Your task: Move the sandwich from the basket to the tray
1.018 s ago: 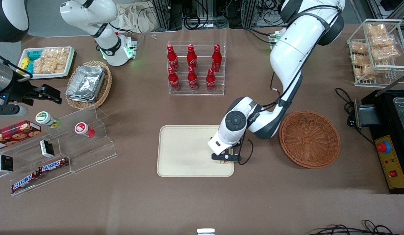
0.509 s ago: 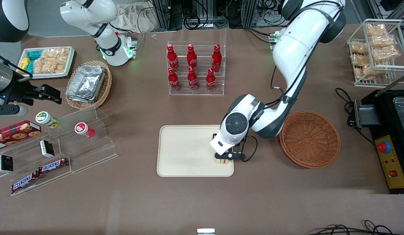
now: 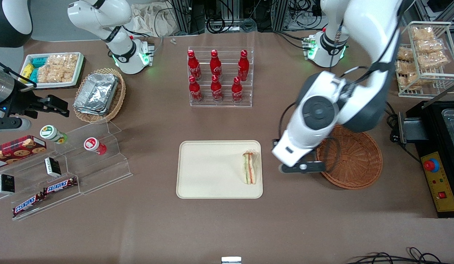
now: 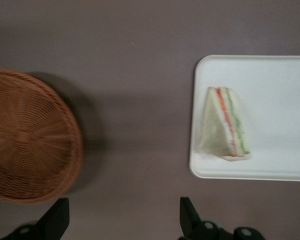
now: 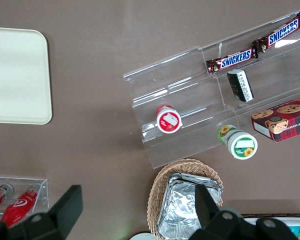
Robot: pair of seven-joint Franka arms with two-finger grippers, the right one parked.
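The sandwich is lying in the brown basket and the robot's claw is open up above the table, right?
Not quite. The sandwich lies on the cream tray, not in the basket, which holds nothing; the front view shows this. The gripper is open, above the table between tray and basket.

Left arm reaches in from its base at the desk's 12 o'clock edge, toward the working arm's end; upper links rise out of the front view, elbow bends back down, forearm runs toward the camera; wrist points straight down at the desk, round white wrist housing facing up; hand [image 3: 302, 168] hangs raised above the desk with nothing in it; in the wrist view the two dark fingers [image 4: 56, 220] stand wide apart, jaws spread, nothing between them; black finger bar runs along the 3-to-9 o'clock line in the front view.
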